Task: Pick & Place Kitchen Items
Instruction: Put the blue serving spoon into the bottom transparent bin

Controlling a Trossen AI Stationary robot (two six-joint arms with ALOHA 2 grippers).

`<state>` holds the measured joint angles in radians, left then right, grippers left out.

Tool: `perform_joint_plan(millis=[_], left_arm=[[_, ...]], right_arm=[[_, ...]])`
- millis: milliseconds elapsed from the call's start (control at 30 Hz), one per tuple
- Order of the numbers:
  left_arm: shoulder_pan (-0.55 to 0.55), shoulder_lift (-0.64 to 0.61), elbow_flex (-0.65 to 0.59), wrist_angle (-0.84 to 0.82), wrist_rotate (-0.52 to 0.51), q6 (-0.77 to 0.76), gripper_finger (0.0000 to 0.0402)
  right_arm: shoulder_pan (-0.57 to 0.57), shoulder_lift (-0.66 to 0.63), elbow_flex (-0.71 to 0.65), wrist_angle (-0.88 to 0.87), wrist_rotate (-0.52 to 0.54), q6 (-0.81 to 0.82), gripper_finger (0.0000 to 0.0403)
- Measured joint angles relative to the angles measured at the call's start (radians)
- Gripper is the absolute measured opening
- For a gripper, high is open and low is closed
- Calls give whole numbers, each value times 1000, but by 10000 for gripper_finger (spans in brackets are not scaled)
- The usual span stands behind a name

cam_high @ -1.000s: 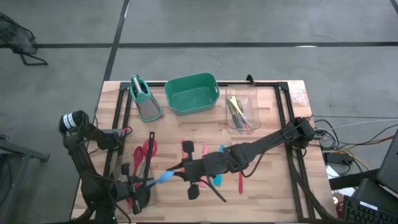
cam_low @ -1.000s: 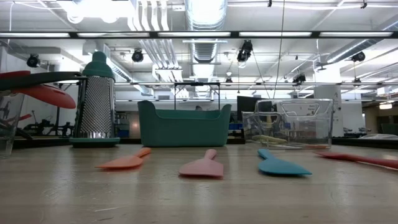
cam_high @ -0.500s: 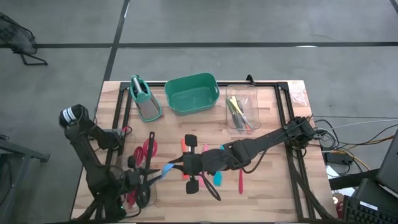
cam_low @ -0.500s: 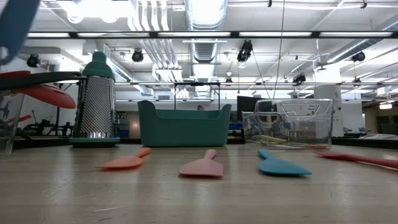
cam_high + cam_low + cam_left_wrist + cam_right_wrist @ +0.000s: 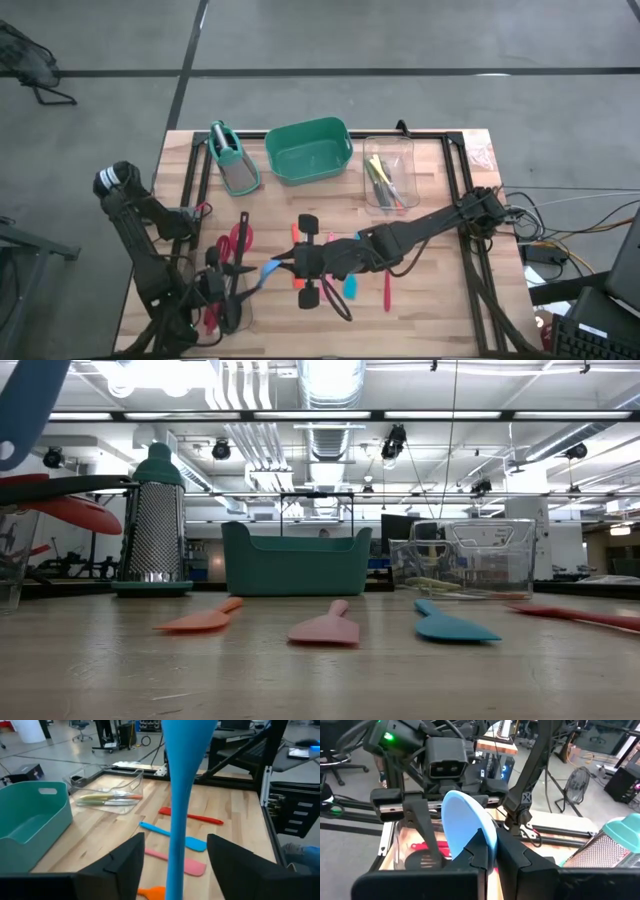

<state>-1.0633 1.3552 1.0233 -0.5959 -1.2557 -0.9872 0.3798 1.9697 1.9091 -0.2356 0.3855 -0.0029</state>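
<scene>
A light-blue utensil (image 5: pixel 268 271) hangs in the air at the table's near left, between my two grippers. My right gripper (image 5: pixel 288 266) is shut on its broad rounded end (image 5: pixel 465 815). My left gripper (image 5: pixel 175 845) faces it, open. Its fingers (image 5: pixel 125 865) stand on either side of the slim blue handle (image 5: pixel 175 810), with a gap on both sides. The handle's end shows at the top left of the low view (image 5: pixel 25 400). An orange (image 5: pixel 200 620), a pink (image 5: pixel 325 630) and a blue spatula (image 5: pixel 450 628) lie flat on the table. My right gripper pinches the lower edge of the utensil's broad rounded end (image 5: pixel 476 829) between its two fingers. The fingers come about level from the table's right side. The utensil is lifted clear of the table, and its slim handle reaches toward the left gripper.
A clear bin (image 5: pixel 225 305) at the near left holds a black ladle and red utensils, just under my left gripper. At the far edge stand a grater (image 5: pixel 232 158), a teal tub (image 5: pixel 308 150) and a clear bin (image 5: pixel 388 175) with yellow-handled tools. A red spatula (image 5: pixel 387 290) lies right of centre.
My right gripper has gone slightly toward the far edge, carrying the blue utensil with it. The utensil's handle end has come into the top left of the low view.
</scene>
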Motion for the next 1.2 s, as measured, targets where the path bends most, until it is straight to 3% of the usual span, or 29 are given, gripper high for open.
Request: perform_joint_plan(millis=[167, 400, 533, 833, 1033, 1200], left_arm=[[29, 0, 0, 10, -6, 35, 237], [76, 0, 0, 61, 41, 117, 228], [74, -4, 9, 65, 42, 122, 193], [87, -15, 10, 62, 102, 150, 31], [86, -16, 10, 65, 106, 141, 30], [73, -43, 53, 48, 129, 151, 36]], right_arm=[[-6, 0, 0, 6, -14, 9, 11], [-5, 3, -1, 4, -20, 15, 11], [-5, 4, -1, 0, -19, 15, 12], [-6, 8, -2, 0, -26, 7, 13], [-5, 8, -2, -4, -62, 7, 15], [3, -3, 0, -80, -69, 19, 58]])
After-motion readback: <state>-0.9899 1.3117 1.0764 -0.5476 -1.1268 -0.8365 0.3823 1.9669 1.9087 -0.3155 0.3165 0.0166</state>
